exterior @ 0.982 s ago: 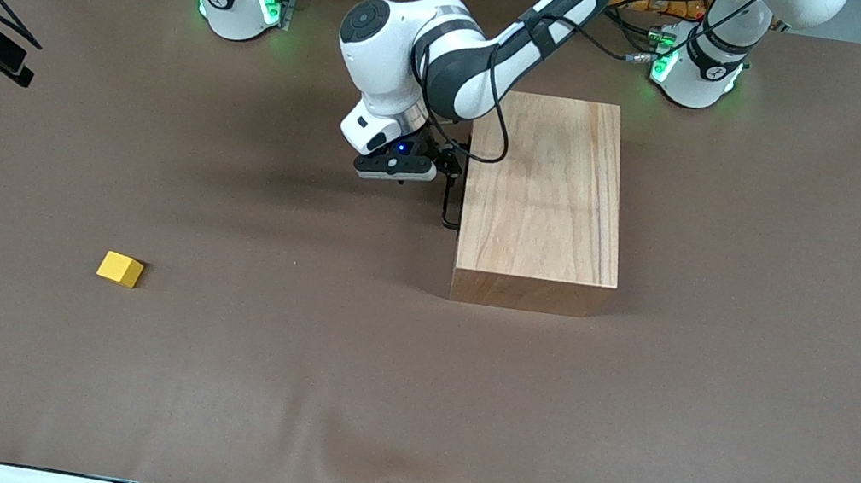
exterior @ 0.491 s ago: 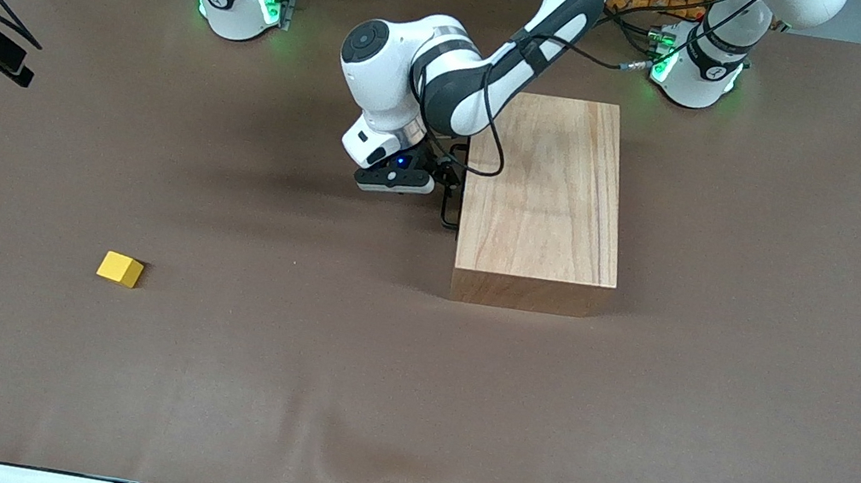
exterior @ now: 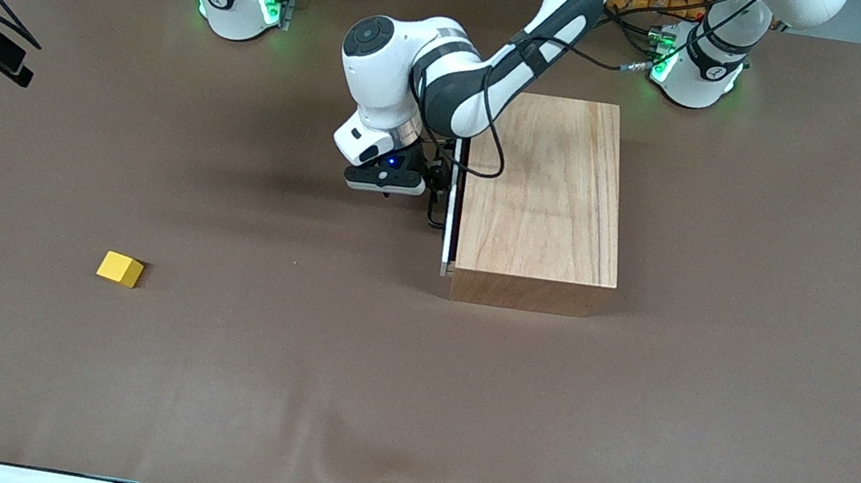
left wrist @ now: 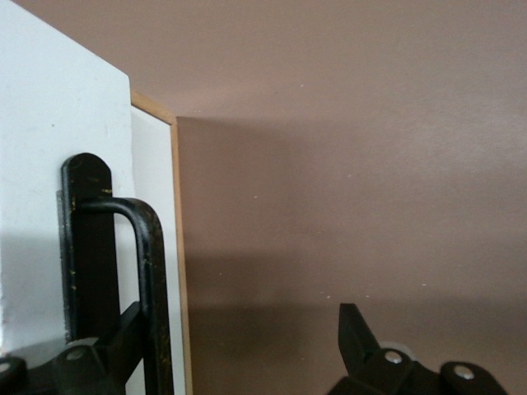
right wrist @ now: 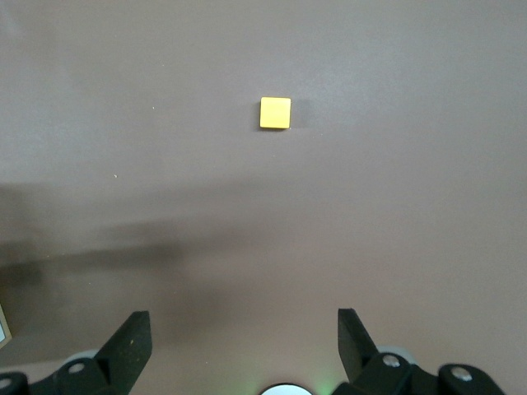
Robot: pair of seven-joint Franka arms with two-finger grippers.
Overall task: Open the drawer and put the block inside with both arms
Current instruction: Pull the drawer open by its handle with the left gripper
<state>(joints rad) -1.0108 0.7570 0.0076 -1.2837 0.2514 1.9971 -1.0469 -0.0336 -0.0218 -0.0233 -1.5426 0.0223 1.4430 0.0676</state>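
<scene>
Your left gripper (exterior: 440,182) is hooking the drawer (exterior: 453,202) handle (left wrist: 148,271) with jaws spread wide, one finger behind the wire, nothing clamped. The drawer is barely emerging from the box (exterior: 545,199). Be pulling straight outward. The block (exterior: 120,268) is lying well apart; your right gripper (right wrist: 243,346) is waiting above it, open and empty.

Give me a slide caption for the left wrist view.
Left gripper, fingers spread, hooks one finger on the drawer's black handle.
</scene>
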